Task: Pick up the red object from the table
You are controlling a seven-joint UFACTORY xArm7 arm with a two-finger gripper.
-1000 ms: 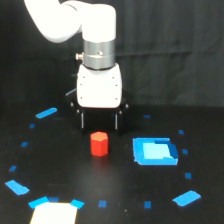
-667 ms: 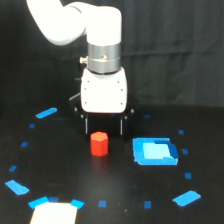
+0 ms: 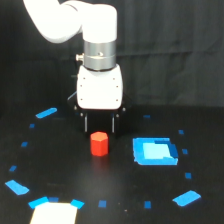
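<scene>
My claw [image 3: 99, 125] hangs frame center w/ fingers spread wider than the red object [image 3: 99, 144], empty, touching nothing; obj sits just below it on the table [image 3: 115, 190].

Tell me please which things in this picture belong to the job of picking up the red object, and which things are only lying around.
Belong to the job:
- red object, upright on the table
- gripper, fingers apart, just above the red object

Only lying around:
- blue square piece, to the exterior view's right of the red object
- small blue tape squares
- white sheet at the bottom edge
</scene>
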